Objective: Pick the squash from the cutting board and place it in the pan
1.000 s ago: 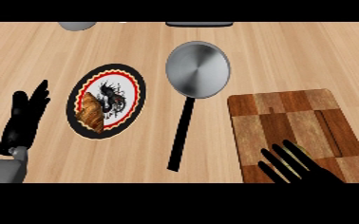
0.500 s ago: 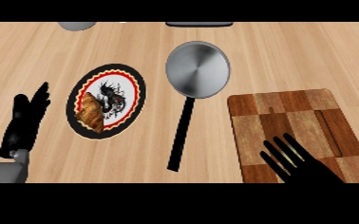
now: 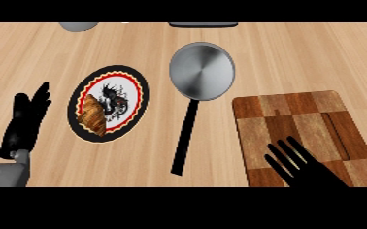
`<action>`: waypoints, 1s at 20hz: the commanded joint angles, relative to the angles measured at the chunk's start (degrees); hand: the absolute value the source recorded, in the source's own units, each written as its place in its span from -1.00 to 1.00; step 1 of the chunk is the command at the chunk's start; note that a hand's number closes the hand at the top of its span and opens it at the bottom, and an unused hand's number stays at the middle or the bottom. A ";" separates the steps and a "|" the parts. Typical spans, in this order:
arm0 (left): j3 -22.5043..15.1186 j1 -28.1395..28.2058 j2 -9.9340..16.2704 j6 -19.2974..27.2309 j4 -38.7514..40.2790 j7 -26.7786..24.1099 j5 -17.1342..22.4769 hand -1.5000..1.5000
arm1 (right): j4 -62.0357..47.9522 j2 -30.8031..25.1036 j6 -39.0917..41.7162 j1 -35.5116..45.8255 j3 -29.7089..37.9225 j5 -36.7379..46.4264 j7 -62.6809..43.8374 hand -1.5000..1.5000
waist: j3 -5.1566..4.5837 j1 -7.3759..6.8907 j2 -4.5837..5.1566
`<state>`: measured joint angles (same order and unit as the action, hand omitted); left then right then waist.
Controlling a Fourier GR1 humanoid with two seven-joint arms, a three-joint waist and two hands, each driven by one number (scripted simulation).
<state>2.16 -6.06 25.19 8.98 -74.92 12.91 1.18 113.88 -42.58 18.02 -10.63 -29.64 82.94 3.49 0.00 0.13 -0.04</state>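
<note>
A wooden cutting board (image 3: 301, 119) lies at the right of the counter. No squash shows on it or anywhere else in view. A grey metal pan (image 3: 202, 71) with a long black handle sits in the middle, and nothing is in it. My right hand (image 3: 305, 167) is open over the board's near edge, fingers spread and pointing away from me. My left hand (image 3: 25, 121) rests open at the left edge, fingers up, beside a plate.
A round plate (image 3: 108, 103) with a red and black rim holds a croissant (image 3: 93, 114), left of the pan's handle. A grey round object (image 3: 77, 26) and a dark flat object (image 3: 203, 24) lie along the far edge.
My right hand has stayed in about the same place over the board's near edge. My left hand has shifted slightly.
</note>
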 commanded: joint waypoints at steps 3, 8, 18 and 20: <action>-0.11 3.54 -2.45 -0.61 -3.93 0.96 -1.68 0.00 | 1.70 0.10 -0.55 -3.08 3.19 0.91 2.26 -1.00 | 0.01 -0.01 -0.06; 0.50 1.11 -2.71 -0.95 -4.56 3.78 -4.06 0.00 | -7.07 5.88 0.48 2.75 3.97 3.23 4.10 -1.00 | 0.01 -0.15 0.01; 3.28 2.43 -4.19 -2.77 -4.80 0.78 -4.81 0.00 | -14.10 8.09 -3.76 4.47 5.24 9.22 7.46 1.00 | 0.01 -0.26 -0.01; 4.92 -0.29 -2.58 -3.81 -1.19 0.36 -4.15 0.00 | -13.04 6.63 -6.98 4.88 3.56 11.49 8.39 1.00 | 0.00 -0.10 0.01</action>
<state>5.49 -5.90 21.61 6.15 -76.38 13.90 -3.09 100.63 -34.73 13.80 -6.14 -25.44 91.90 9.86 0.01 -0.03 -0.01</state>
